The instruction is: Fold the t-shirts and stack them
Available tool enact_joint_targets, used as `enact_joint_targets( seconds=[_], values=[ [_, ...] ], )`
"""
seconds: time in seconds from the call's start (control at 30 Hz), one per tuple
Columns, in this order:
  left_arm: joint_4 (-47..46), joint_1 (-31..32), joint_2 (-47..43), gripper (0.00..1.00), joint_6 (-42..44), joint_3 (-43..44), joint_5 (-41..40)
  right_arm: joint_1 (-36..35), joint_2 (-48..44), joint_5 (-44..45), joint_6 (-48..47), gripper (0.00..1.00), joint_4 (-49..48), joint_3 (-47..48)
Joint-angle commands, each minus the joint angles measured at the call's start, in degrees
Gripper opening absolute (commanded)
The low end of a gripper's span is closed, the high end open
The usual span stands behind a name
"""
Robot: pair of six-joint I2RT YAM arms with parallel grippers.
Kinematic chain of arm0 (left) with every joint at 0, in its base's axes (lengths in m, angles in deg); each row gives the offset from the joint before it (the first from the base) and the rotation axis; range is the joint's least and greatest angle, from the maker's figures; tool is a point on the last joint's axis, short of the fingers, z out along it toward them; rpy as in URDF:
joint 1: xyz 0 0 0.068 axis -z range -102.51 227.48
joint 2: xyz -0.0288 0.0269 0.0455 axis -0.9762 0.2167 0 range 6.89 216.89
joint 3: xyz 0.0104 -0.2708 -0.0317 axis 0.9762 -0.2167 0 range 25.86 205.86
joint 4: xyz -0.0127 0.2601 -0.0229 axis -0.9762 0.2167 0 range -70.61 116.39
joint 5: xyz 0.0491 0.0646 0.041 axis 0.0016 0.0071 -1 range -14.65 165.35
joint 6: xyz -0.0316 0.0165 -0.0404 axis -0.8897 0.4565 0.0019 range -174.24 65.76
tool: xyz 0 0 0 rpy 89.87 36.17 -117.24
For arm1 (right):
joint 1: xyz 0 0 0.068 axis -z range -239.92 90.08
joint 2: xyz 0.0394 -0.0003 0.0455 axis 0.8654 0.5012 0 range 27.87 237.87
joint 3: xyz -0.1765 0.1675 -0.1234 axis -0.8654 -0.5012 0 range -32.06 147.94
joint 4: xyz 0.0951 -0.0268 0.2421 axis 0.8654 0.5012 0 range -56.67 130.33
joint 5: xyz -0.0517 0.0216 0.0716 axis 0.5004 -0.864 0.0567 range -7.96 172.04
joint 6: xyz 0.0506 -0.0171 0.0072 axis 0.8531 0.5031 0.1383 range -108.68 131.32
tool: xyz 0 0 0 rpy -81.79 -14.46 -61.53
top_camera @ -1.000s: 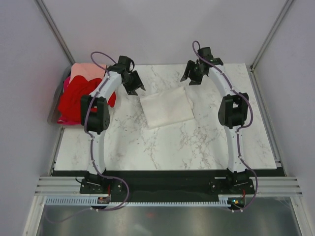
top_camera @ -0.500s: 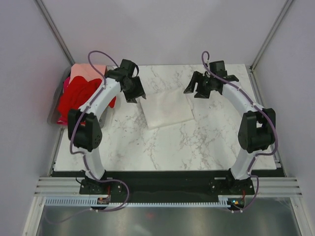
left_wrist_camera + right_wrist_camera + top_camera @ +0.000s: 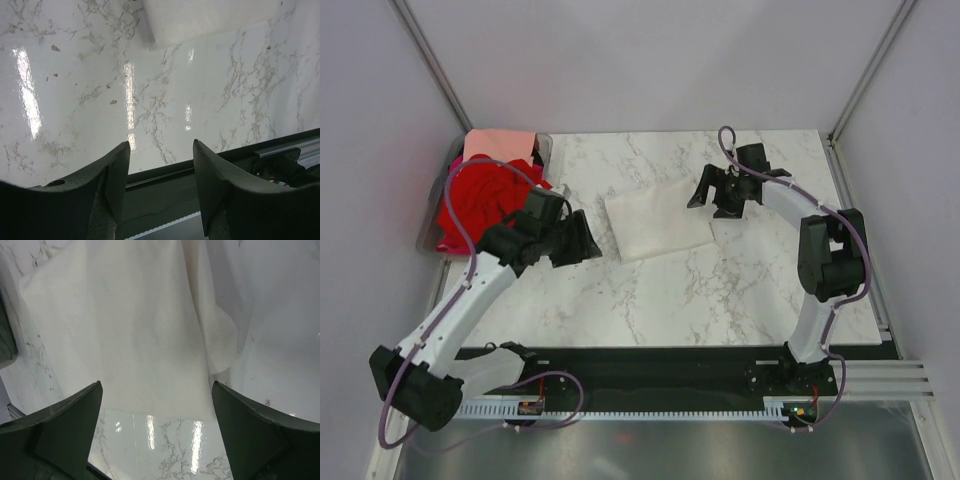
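Note:
A folded cream-white t-shirt (image 3: pixel 657 220) lies flat on the marble table, print hidden. It fills the right wrist view (image 3: pixel 130 330), and its corner shows at the top of the left wrist view (image 3: pixel 210 17). Red t-shirts (image 3: pixel 480 200) and a salmon-pink one (image 3: pixel 498 145) are heaped at the far left. My left gripper (image 3: pixel 582 240) is open and empty, just left of the folded shirt and well above the table (image 3: pixel 161 150). My right gripper (image 3: pixel 712 195) is open and empty at the shirt's right edge (image 3: pixel 156 387).
A clear plastic bin (image 3: pixel 438 222) holds the red and pink heap at the table's left edge. A black rail (image 3: pixel 660 355) runs along the table's near edge and shows in the left wrist view (image 3: pixel 280 150). Metal frame posts stand at the back corners.
My left arm has swung up and toward the near left, its gripper now beside the shirt's left edge. My right gripper has dropped lower, closer to the shirt's right edge. The shirt has not moved.

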Motion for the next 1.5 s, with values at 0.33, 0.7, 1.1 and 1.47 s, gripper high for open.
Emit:
enact_joint_targets(
  seconds=[0.33,0.7,1.1,1.47],
  values=[
    [-1.55,-0.16,-17.72,0.59,5.19,-14.17,-5.84,0.00,18.51,1.86,-4.35,0.79,0.36,14.49],
    [-3.92,-0.07,-16.32,0.55,6.15,-15.50,-4.27,-0.18,22.04,-3.85,-4.35,0.00,-1.31,14.41],
    [-1.99,1.16,-19.92,0.54,4.92,-14.35,-11.30,8.52,21.68,28.09,-15.50,0.00,12.30,27.57],
    [-2.08,1.25,-19.48,0.53,4.48,-14.70,-11.92,18.45,36.51,39.03,-19.38,0.00,12.32,55.50]
  ],
)
